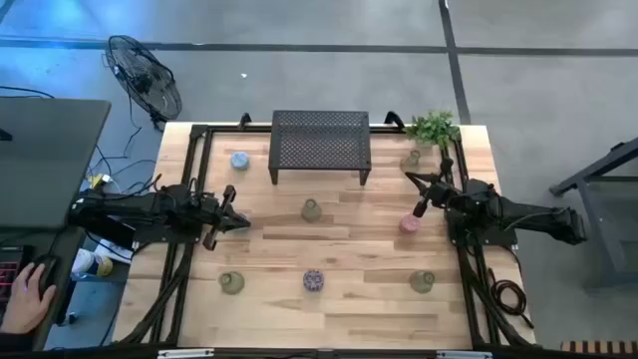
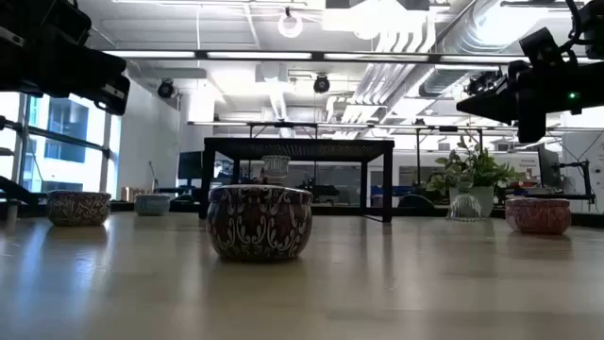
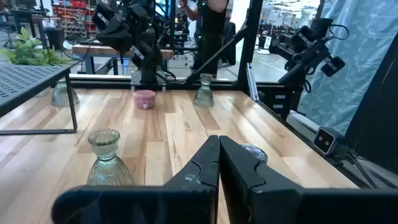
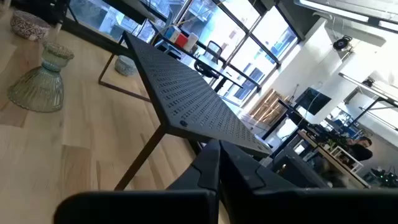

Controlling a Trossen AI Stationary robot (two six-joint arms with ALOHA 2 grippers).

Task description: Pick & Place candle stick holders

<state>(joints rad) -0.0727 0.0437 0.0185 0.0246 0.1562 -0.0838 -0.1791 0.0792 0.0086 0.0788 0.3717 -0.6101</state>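
Note:
Eight candle stick holders stand on the wooden table [image 1: 329,249]: pale blue [image 1: 239,160], patterned under my left gripper, olive glass at the centre [image 1: 311,210], pink [image 1: 409,224], clear by the plant [image 1: 413,158], and along the near side olive [image 1: 231,283], mottled purple [image 1: 314,280] and olive [image 1: 422,282]. My left gripper [image 1: 246,221] is shut and empty at mid-left, above the table. In its wrist view [image 3: 219,155] it points toward the olive holder at the near right. My right gripper [image 1: 415,189] is shut and empty, just above and beyond the pink holder, and points at the rack [image 4: 186,93].
A black mesh rack [image 1: 320,143] stands at the far centre, with a green plant [image 1: 434,128] at the far right corner. Black frame rails [image 1: 189,189] run along both sides of the table. A person's hand [image 1: 30,289] rests on a mouse off the table's left.

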